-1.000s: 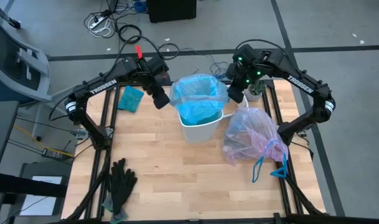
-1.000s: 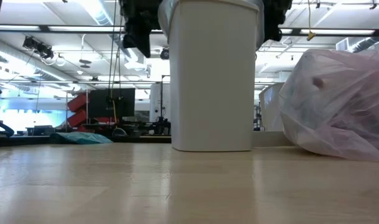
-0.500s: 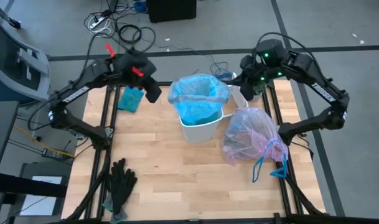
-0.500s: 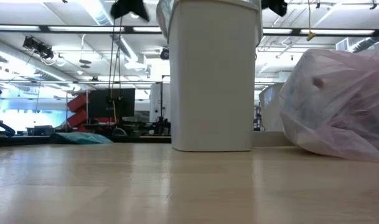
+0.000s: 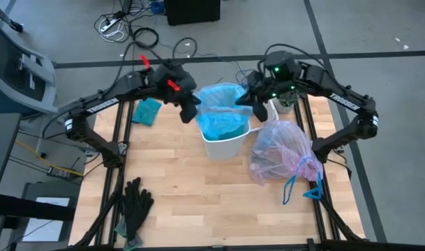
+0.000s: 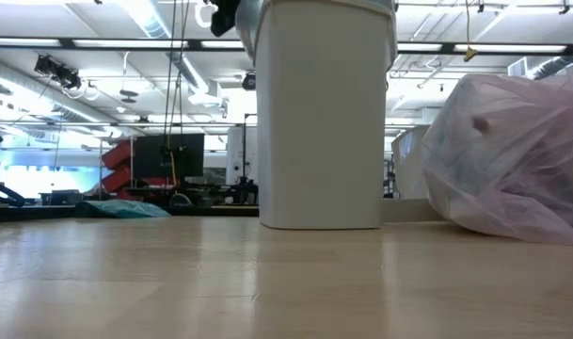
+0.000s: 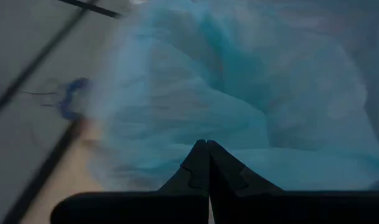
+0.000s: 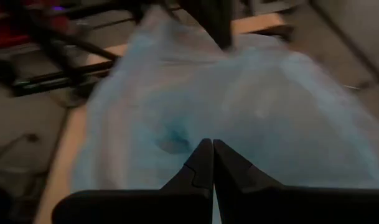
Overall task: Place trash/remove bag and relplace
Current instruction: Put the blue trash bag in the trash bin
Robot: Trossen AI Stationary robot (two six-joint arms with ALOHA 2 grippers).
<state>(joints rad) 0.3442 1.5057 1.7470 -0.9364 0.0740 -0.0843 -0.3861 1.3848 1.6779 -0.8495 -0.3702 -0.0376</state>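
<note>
A white bin (image 5: 226, 145) (image 6: 319, 113) stands at the table's far middle, lined with a light-blue bag (image 5: 222, 115) whose edge puffs above the rim. The filled pink-lavender bag (image 5: 282, 150) (image 6: 512, 160) rests on its underside right of the bin, with dim shapes of trash showing through the film. My left gripper (image 5: 192, 111) (image 7: 206, 144) is shut above the bin's left rim. My right gripper (image 5: 258, 110) (image 8: 206, 142) is shut above its right rim. Both slant down toward the blue bag (image 7: 239, 93) (image 8: 251, 106). My left gripper's shut fingertips point at the blue bag's puffed edge; I cannot tell whether they touch it. My right gripper's shut fingertips likewise point at the blue film from the bin's other side, and whether they touch it cannot be told.
Black gloves (image 5: 137, 206) lie at the near left. A folded teal bag (image 5: 148, 110) lies at the far left. The pink bag's blue ties (image 5: 299, 187) trail toward the near right. Bare wood lies in front of the bin.
Both grippers drew outward and up from the bin's rim, then swung back in toward it from either side. They now stand higher than before and are tipped closer to level. Both stayed shut. The bin and the pink bag have kept still.
</note>
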